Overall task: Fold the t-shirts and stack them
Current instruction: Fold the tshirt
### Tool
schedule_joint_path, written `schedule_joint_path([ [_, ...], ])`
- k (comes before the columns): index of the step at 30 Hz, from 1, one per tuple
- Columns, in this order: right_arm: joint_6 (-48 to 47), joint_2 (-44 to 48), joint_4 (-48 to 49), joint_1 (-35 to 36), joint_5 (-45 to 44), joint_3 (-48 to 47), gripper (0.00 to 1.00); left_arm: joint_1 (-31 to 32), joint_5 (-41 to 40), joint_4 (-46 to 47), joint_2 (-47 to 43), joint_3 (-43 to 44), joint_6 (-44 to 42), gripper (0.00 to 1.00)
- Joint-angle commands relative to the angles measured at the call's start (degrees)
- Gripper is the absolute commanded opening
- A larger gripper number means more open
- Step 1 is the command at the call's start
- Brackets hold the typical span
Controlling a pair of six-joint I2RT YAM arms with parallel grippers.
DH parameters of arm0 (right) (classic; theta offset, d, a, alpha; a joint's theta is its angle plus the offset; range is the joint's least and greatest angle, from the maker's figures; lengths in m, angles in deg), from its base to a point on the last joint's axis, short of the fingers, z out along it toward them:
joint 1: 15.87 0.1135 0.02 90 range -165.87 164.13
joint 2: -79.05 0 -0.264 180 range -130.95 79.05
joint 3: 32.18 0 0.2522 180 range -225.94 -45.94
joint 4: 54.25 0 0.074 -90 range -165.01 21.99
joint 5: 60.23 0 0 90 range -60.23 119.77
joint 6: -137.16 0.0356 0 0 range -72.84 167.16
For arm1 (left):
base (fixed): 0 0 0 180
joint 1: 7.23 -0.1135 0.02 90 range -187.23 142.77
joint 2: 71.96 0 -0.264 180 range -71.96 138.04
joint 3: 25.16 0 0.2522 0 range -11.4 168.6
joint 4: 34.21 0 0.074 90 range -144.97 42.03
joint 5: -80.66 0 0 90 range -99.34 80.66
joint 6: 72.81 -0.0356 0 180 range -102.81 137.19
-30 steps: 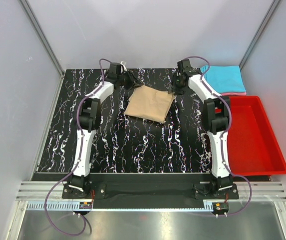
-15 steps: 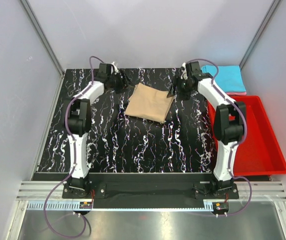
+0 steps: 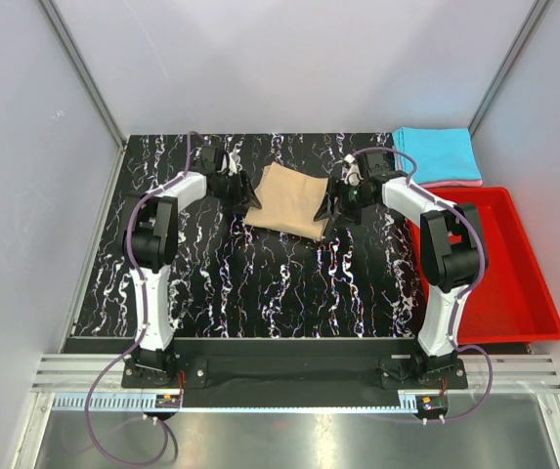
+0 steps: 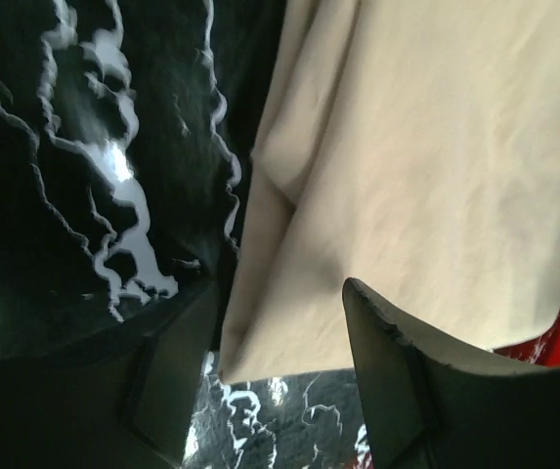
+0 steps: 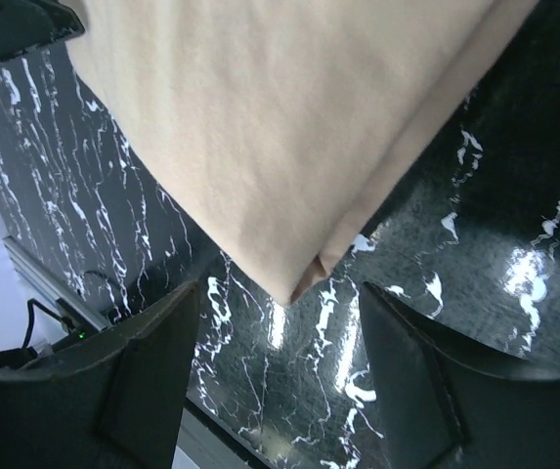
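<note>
The left gripper [image 3: 229, 186] stands with its fingers apart and nothing clamped, at the side of the tan t-shirt [image 3: 289, 200] farthest from the red bin [image 3: 495, 264]. The shirt lies folded flat on the table [image 3: 260, 283], well left of the bin. The right gripper [image 3: 343, 200] sits at the shirt's bin-side corner, also spread and empty. The cyan t-shirt [image 3: 438, 153] rests on the pink t-shirt [image 3: 455, 183], just beyond the bin's far edge. The tan cloth looks light, soft and limp, so its layers would likely slip or fall open. Pinching every layer low at both opposite edges seems safest.
</note>
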Motion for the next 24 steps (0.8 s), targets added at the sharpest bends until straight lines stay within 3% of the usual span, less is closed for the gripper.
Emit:
schedule_joint_path([
  [1, 0.8, -0.6, 6.4, 0.2, 4.8, 1.0, 0.72, 0.6, -3.6, 0.0, -4.6, -1.7, -2.8, 0.61],
  [11, 3.9, -3.3, 11.7, 0.4, 6.8, 4.7, 0.66, 1.7, -4.7, 0.3, -2.8, -4.4, -2.1, 0.54],
  [16, 4.2, -3.6, 13.7, 0.6, 7.6, 6.9, 0.61, 2.0, -4.9, -0.6, -3.5, -4.6, -2.2, 0.38],
  [19, 4.4, -4.2, 15.4, 0.6, 9.7, 7.5, 0.48, 2.0, -4.5, -1.1, -3.7, -4.6, -2.0, 0.26],
  [20, 4.4, -4.4, 15.6, 0.6, 9.6, 7.7, 0.4, 2.0, -4.0, -1.0, -3.6, -4.9, -2.0, 0.16],
  [21, 4.4, -4.9, 15.5, 0.7, 9.6, 7.7, 0.19, 2.0, -3.8, -1.5, -3.7, -5.1, -1.9, 0.1],
  [23, 4.3, -4.9, 15.1, 0.6, 8.9, 8.5, 0.01, 2.2, -4.0, -2.5, -4.0, -5.7, -1.6, 0.0],
  [24, 4.1, -4.5, 14.1, 0.6, 8.0, 8.9, 0.0, 2.3, -5.3, -3.2, -4.7, -6.0, -1.4, 0.0],
])
